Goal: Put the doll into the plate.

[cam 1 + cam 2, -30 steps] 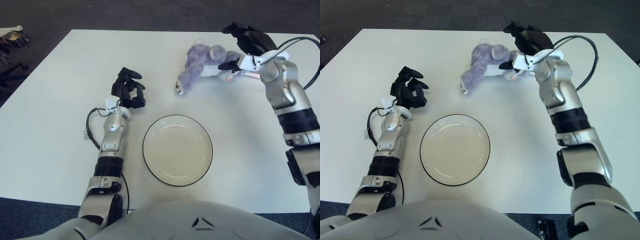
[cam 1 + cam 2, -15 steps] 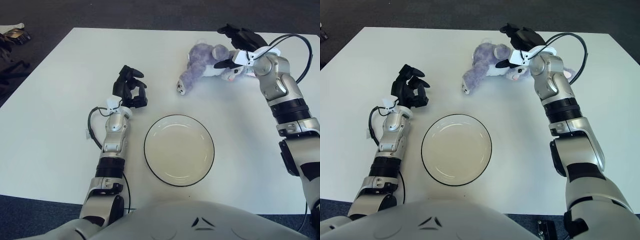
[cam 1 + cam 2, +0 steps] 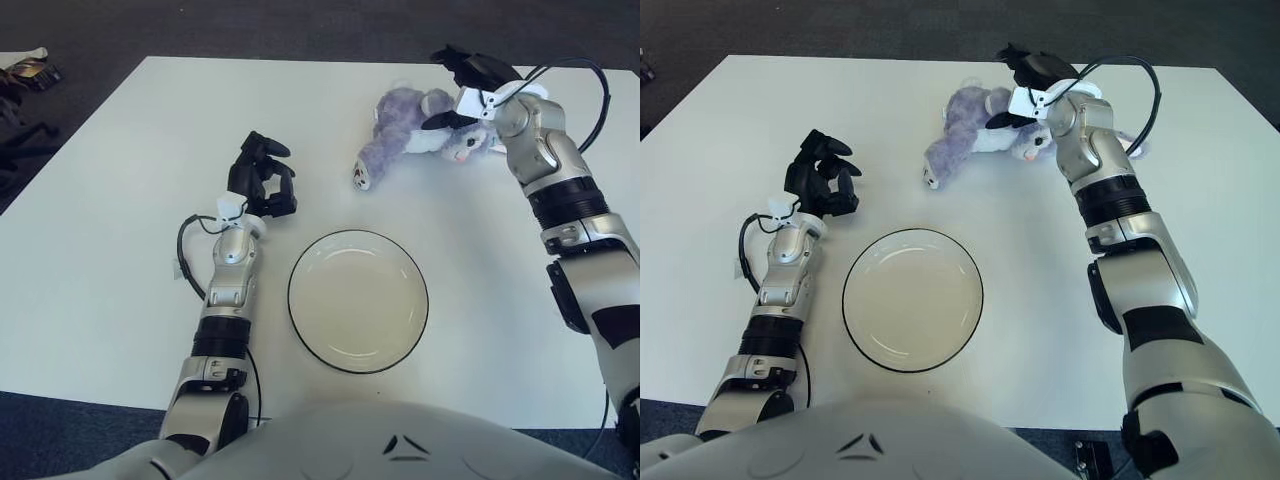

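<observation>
A round white plate with a dark rim is seen near the front of the white desk, with the left hand shown to its left, black fingers curled on nothing. Farther back, a soft purple plush doll is seen lying on its side, well apart from the plate. The right hand is positioned over the doll's head, fingers spread and not closed on it.

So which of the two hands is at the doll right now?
The right hand, at the table's back: its fingers are spread over the purple doll's head. The left hand shows left of the plate, holding nothing.
</observation>
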